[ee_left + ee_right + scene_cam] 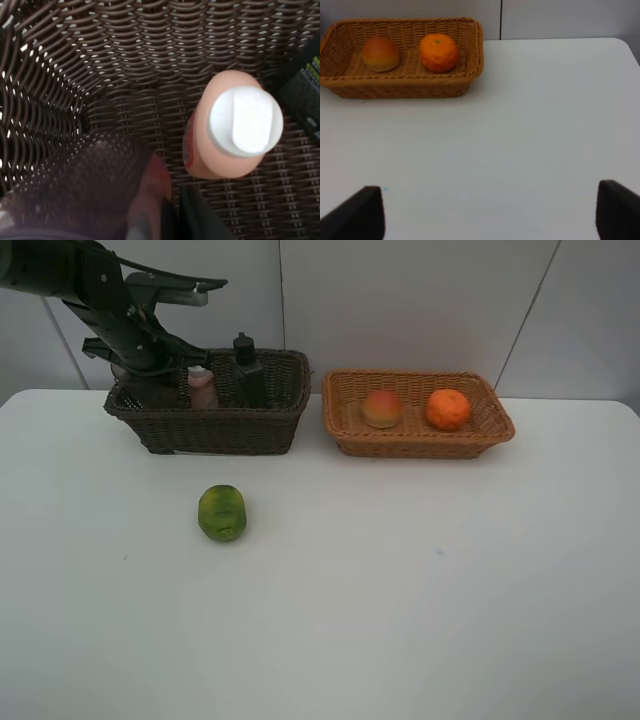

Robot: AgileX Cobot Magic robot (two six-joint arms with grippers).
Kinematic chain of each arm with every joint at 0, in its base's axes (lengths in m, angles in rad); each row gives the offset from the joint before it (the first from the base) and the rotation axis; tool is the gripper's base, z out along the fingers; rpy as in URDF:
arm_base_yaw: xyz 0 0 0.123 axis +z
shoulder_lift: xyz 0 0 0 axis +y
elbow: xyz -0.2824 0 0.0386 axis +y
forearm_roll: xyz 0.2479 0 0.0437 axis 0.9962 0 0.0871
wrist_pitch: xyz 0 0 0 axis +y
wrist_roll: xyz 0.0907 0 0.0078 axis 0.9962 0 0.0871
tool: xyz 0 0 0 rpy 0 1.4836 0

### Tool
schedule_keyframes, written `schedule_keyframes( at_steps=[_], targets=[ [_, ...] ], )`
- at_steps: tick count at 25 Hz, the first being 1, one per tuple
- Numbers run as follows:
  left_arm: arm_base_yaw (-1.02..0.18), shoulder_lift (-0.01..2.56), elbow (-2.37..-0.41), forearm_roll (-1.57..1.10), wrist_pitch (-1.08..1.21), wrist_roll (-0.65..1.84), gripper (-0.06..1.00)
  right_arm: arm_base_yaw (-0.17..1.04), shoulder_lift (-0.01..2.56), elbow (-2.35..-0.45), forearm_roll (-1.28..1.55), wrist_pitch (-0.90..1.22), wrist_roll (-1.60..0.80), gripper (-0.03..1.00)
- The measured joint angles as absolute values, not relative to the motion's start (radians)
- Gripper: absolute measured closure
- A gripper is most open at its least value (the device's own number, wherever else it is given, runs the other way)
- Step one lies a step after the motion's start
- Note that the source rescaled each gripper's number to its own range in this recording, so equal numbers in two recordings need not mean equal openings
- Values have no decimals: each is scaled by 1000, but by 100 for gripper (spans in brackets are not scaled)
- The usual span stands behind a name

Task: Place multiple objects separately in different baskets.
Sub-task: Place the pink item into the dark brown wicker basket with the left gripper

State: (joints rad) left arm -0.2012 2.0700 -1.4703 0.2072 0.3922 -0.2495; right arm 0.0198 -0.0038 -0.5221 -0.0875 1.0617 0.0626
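Most of the sorting looks done. The light tan basket [418,412] holds the peach-like fruit [382,408] and the orange [448,409], lying side by side and apart. The dark brown basket [208,403] holds the pink white-capped bottle [203,387] and the dark pump bottle [247,368], both upright. The left gripper [135,358] reaches down into that basket at its far-left end; its wrist view shows a blurred, translucent mauve cup [95,185] close under the camera, just beside the pink bottle. The fingers are closed, apparently on the cup, though the blur hides the contact. So the cup seems about to be set down, not yet let go. Only the green round fruit [222,512] remains on the white table [420,580], well apart from both baskets. The right gripper [490,212] hangs over bare table, fingers spread wide and empty.
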Motion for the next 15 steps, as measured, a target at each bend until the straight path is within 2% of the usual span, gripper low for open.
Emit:
schedule_keyframes(
  at_steps=[3,4,6,9,11,13,15],
  targets=[
    [-201,2070,-1470,203,391,-249,88,20,-4,-522,-87,1062,63,12],
    [-201,2070,-1470,203,391,-249,81,20,-4,-522,-87,1062,63,12],
    [-201,2070,-1470,203,396,-249,60,20,-4,-522,-87,1062,63,12],
    [-201,2070,-1470,203,397,-249,19,20,-4,-522,-87,1062,63,12],
    [-201,2070,-1470,199,398,-254,3,20,-4,-522,-87,1062,63,12],
    [-201,2069,-1470,200,401,-256,-3,20,-4,-522,-87,1062,63,12],
    [-201,2062,-1470,200,404,-257,-4,20,-4,-522,-87,1062,63,12]
  ],
)
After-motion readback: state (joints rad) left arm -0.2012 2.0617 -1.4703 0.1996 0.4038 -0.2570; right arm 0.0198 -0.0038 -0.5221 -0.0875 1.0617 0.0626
